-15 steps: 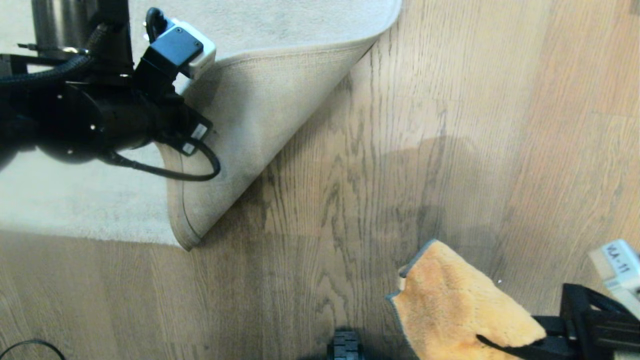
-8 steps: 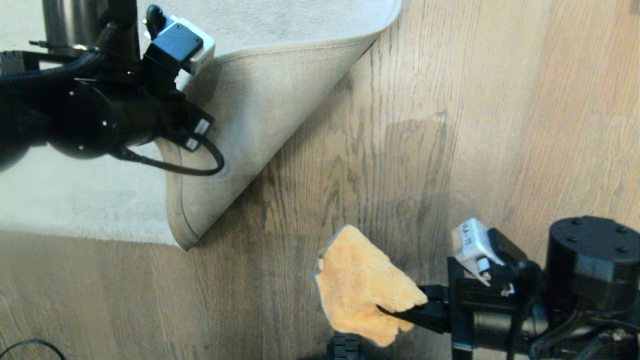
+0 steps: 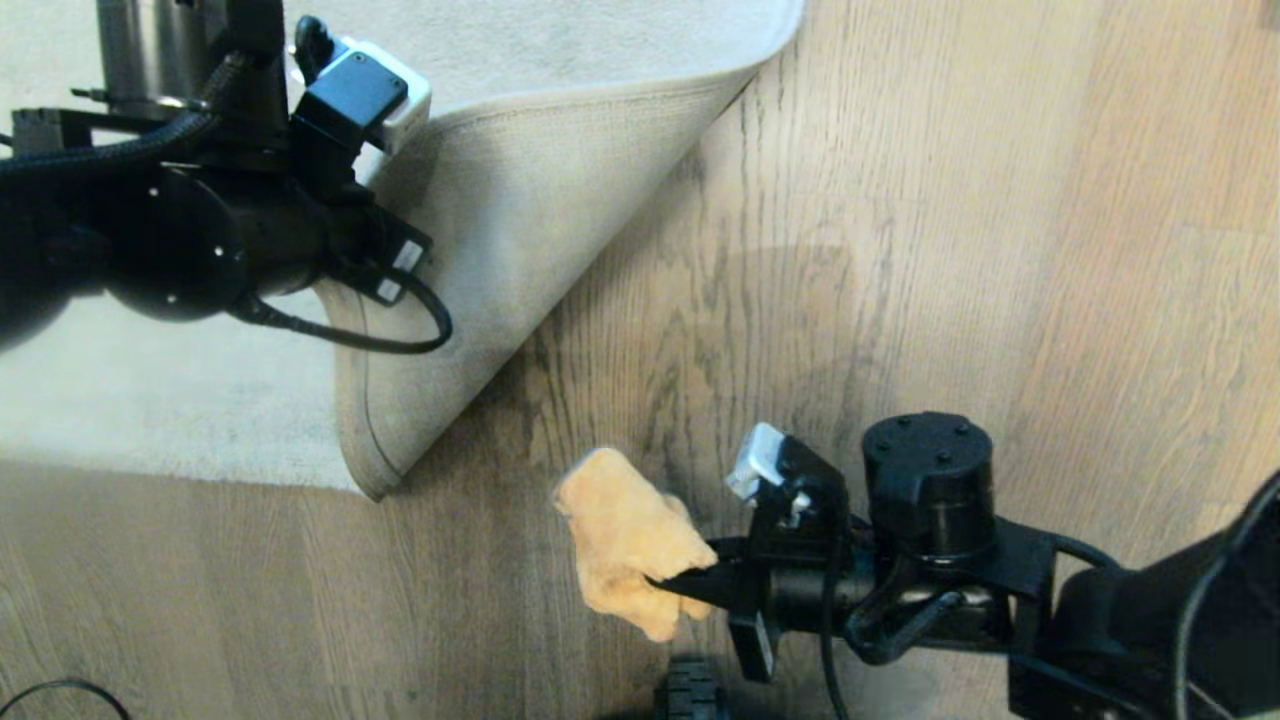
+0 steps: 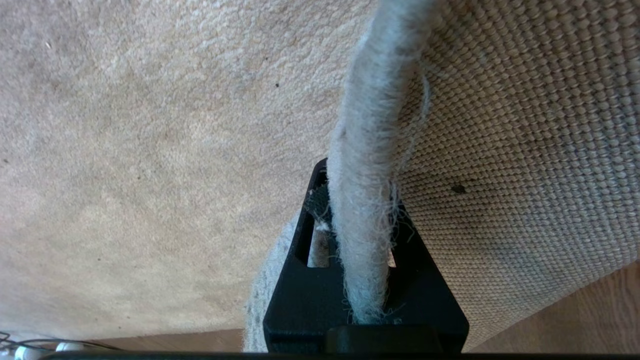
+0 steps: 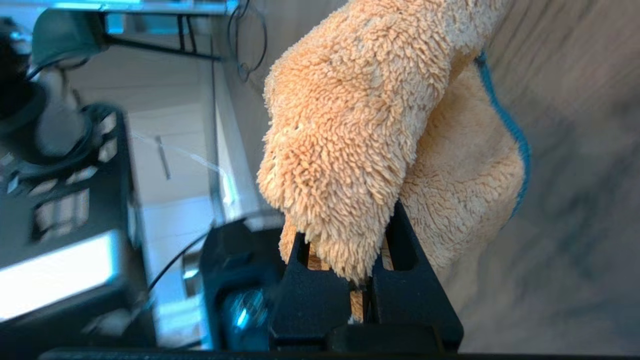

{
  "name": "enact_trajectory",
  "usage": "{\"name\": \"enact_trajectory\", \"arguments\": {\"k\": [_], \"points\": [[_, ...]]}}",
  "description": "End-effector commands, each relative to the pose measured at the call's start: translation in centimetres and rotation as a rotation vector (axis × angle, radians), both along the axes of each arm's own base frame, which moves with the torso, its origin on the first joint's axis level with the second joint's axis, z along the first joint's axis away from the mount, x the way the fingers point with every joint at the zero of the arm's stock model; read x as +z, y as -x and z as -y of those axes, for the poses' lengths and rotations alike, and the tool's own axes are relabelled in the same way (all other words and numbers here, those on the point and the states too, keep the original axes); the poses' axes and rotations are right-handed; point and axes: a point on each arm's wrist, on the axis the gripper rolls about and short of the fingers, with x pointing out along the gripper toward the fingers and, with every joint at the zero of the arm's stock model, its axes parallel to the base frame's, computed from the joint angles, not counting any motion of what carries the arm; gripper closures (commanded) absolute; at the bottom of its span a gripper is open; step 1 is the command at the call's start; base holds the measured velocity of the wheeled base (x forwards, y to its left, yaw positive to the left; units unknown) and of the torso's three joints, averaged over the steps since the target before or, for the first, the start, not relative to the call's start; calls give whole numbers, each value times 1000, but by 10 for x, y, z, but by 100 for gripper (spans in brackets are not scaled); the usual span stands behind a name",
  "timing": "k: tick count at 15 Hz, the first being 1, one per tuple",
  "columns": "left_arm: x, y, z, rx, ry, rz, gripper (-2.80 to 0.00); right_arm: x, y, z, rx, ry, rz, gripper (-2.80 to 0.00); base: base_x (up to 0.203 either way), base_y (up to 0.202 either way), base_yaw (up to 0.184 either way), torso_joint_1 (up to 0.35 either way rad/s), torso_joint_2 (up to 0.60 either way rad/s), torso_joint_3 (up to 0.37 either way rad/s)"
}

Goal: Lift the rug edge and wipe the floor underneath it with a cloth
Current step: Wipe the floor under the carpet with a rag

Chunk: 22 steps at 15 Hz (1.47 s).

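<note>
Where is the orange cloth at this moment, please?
In the head view the cloth hangs low centre, pinched by the right gripper, near the rug edge.

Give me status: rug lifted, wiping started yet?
Lift is done: left gripper is clamped on the rug edge, corner folded back with the backing up. In hand: right gripper holds the cloth near the fold. Left: wiping the exposed floor; I cannot tell if the cloth touches it.

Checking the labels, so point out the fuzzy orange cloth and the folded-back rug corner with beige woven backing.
fuzzy orange cloth (image 3: 622,535), head view, middle of its pile.
folded-back rug corner with beige woven backing (image 3: 520,230), head view, on the upturned backing.
</note>
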Motion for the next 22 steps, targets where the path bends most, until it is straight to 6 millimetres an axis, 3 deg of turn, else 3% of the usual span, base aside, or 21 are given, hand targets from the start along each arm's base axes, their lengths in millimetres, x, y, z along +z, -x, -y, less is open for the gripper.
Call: {"name": "enact_trajectory", "arguments": {"k": [1, 3, 10, 14, 17, 22], "points": [[-1, 0, 0, 3, -4, -2, 0, -20, -19, -31, -44, 1, 14, 0, 0, 0, 0, 0, 0, 0], [0, 0, 0, 3, -3, -1, 0, -18, -17, -57, -102, -70, -3, 0, 0, 0, 0, 0, 0, 0], [-1, 0, -1, 22, -5, 0, 0, -45, -23, -95, -129, -80, -6, 0, 0, 0, 0, 0, 0, 0], [-2, -1, 0, 25, -10, -5, 0, -63, -38, -119, -154, -138, 25, 0, 0, 0, 0, 0, 0, 0], [-2, -1, -1, 29, -10, -6, 0, -74, -49, -128, -184, -175, 51, 0, 0, 0, 0, 0, 0, 0], [-4, -3, 0, 47, -17, -9, 0, -73, -74, -109, -255, -195, 71, 0, 0, 0, 0, 0, 0, 0]]}}
